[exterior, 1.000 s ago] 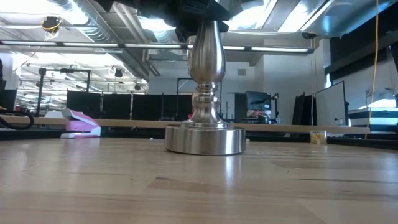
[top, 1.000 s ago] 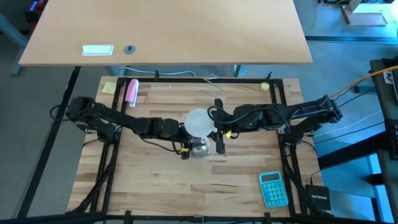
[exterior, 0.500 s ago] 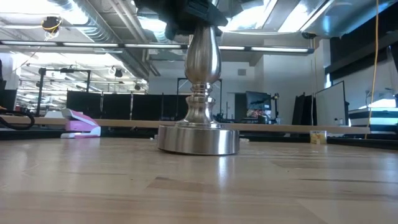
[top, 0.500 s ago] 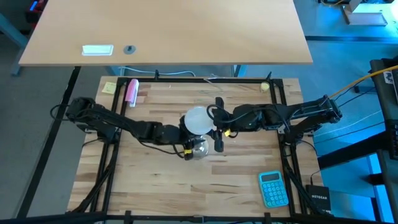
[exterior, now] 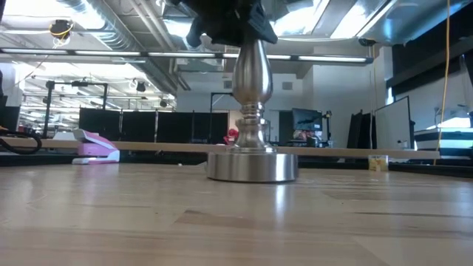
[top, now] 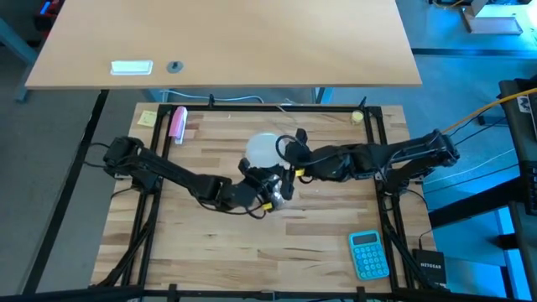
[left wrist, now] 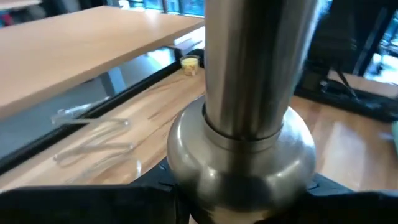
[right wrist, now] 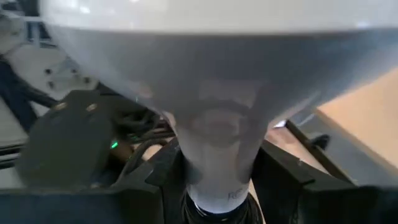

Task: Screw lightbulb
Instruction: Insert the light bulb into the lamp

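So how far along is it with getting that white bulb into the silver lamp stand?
Done: the white frosted round lightbulb already sits with its narrow base at the black socket of the silver flared lamp stand. In hand: the left gripper clamps the stand's stem while the right gripper grips the bulb's neck. Left: finishing the turning; how deep the thread sits is hidden.

A blue calculator [top: 369, 254] lies near the bench's [top: 210, 252] front right corner. A pink stapler [top: 178, 123] and yellow sticky note [top: 148, 118] lie at the rear left corner.
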Controlling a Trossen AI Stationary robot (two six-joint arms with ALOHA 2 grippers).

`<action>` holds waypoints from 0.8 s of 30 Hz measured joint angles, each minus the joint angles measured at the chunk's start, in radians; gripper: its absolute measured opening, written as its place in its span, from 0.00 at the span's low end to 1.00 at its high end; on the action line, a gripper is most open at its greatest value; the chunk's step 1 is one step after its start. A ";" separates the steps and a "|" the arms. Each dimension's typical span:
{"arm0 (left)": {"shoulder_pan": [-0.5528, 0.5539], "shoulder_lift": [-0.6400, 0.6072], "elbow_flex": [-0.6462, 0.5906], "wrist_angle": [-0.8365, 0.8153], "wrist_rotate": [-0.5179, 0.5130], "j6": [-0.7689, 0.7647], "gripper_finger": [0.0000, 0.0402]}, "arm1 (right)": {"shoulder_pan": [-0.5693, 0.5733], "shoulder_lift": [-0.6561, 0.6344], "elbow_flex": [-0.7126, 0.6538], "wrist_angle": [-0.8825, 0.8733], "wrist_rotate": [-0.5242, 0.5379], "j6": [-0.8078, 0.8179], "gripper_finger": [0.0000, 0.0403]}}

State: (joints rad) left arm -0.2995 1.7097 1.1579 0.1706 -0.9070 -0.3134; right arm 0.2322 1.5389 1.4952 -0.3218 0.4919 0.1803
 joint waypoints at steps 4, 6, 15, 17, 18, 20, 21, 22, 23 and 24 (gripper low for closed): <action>-0.008 0.010 0.016 -0.047 -0.041 -0.073 0.31 | 0.021 0.007 0.000 0.001 0.076 -0.002 0.39; -0.013 0.010 0.016 -0.043 -0.045 -0.054 0.31 | 0.036 0.007 0.000 0.004 0.087 -0.021 0.39; -0.020 0.001 0.026 -0.072 0.006 -0.025 0.43 | 0.056 -0.010 -0.002 -0.003 0.072 -0.071 0.39; -0.021 -0.014 0.029 -0.068 0.029 -0.018 0.55 | 0.055 -0.017 -0.003 -0.006 0.066 -0.072 0.39; -0.022 -0.021 0.029 -0.072 0.039 -0.015 0.60 | 0.055 -0.024 -0.003 -0.006 0.064 -0.073 0.39; -0.028 -0.040 0.028 -0.100 0.059 -0.014 0.69 | 0.055 -0.031 -0.003 -0.006 0.055 -0.079 0.39; -0.034 -0.055 0.028 -0.112 0.067 -0.007 0.72 | 0.055 -0.032 -0.003 -0.005 0.049 -0.080 0.39; -0.040 -0.071 0.027 -0.123 0.076 0.009 0.74 | 0.055 -0.040 -0.003 -0.007 0.038 -0.085 0.39; -0.046 -0.085 0.027 -0.126 0.082 0.028 0.75 | 0.055 -0.045 -0.003 -0.014 0.022 -0.091 0.39; -0.054 -0.099 0.027 -0.130 0.086 0.046 0.76 | 0.055 -0.050 -0.004 -0.018 -0.002 -0.097 0.39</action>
State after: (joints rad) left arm -0.3532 1.6109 1.1851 0.0409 -0.8207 -0.2671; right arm 0.2871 1.4890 1.4910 -0.3395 0.4904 0.0834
